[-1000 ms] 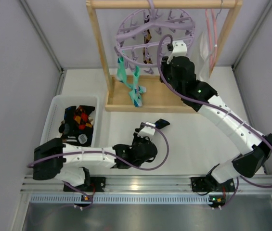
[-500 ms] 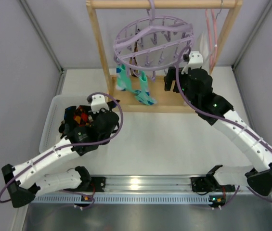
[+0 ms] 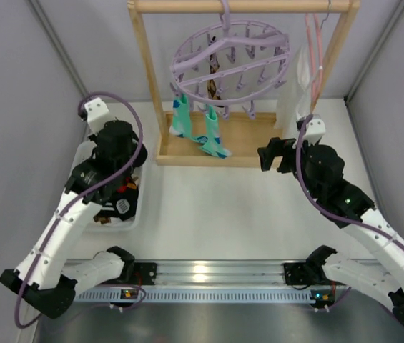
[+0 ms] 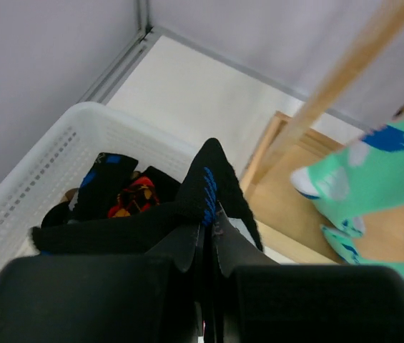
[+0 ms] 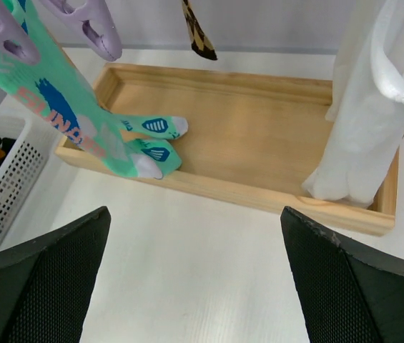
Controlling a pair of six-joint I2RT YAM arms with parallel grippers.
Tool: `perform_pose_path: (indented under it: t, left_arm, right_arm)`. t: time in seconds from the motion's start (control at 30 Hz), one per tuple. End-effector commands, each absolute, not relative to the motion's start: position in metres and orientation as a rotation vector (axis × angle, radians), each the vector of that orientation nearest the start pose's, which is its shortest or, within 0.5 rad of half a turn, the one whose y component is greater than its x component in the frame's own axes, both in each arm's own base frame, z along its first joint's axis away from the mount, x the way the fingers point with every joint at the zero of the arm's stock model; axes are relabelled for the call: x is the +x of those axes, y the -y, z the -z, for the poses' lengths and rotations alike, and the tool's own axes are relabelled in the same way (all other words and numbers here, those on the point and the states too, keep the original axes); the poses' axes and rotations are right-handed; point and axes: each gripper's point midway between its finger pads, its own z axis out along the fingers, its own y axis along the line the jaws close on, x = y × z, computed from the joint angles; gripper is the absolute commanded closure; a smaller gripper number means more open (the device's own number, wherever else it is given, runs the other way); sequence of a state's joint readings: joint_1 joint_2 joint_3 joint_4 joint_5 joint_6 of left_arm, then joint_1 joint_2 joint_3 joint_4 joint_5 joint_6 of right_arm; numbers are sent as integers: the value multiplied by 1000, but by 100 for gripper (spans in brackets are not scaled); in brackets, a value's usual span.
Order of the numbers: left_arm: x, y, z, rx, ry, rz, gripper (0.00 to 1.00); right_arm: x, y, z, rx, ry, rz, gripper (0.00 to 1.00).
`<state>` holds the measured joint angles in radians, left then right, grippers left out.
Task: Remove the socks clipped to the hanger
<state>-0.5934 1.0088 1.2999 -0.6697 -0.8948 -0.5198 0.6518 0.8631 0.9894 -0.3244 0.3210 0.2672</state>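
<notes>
**Wooden rack** [image 3: 151, 86] — stands at the far side of the table and carries the hanger from its top bar.

**Hanger** [image 3: 224, 51] — lavender ring with pegs. A second ago the right arm was up against its rim. That arm is now gone and the ring hangs free, tilted a little differently than before.

**Basket** [image 4: 44, 171] — white, at the left of the table, already holding dark socks, one with a red-orange pattern [image 4: 134, 196].

**Left gripper** [image 4: 205, 232] — a second ago low over mid-table, it has since swung across and now hangs above the basket. Its fingers are pressed together on a black-and-blue sock [image 4: 209, 179], which dangles over the basket's inside.

**Right gripper** [image 3: 273, 153] — drawn back from the ring to the table in front of the rack. Its fingers, nearly closed a second ago, are now spread wide with nothing between them.

**Teal socks** [image 3: 212, 132] — a pair hanging from pegs at the ring's near-left edge, toes down in the rack's tray.

**Brown check sock** [image 3: 212, 89] — hangs under the ring's middle, apparently still pegged, though the peg is hard to make out.

**Reading** — one sock is off the hanger and ready to drop into the basket. At least three socks remain on the hanger.
</notes>
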Motion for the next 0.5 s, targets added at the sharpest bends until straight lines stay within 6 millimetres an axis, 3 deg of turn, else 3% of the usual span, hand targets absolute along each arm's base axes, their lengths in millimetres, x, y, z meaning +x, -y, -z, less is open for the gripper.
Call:
perform_pose_path:
  t: [0.0, 0.13, 0.17, 0.27, 0.47]
  left_arm:
    - [315, 28, -345, -500, -1833, -49, 100]
    - [337, -2, -304, -604, -1954, 16, 100]
    - [346, -13, -280, -648, -2019, 48, 100]
    - [361, -39, -247, -733, -2078, 56, 100]
    - [389, -39, -200, -829, -2150, 145, 100]
  right_arm:
    - [269, -145, -330, -68, -1713, -412, 2]
    - [260, -140, -331, -84, -1701, -415, 2]
    - [259, -140, -330, -88, -1698, -419, 2]
    - [257, -144, -328, -104, -1686, -448, 2]
    - [257, -156, -308, -149, -1712, -487, 2]
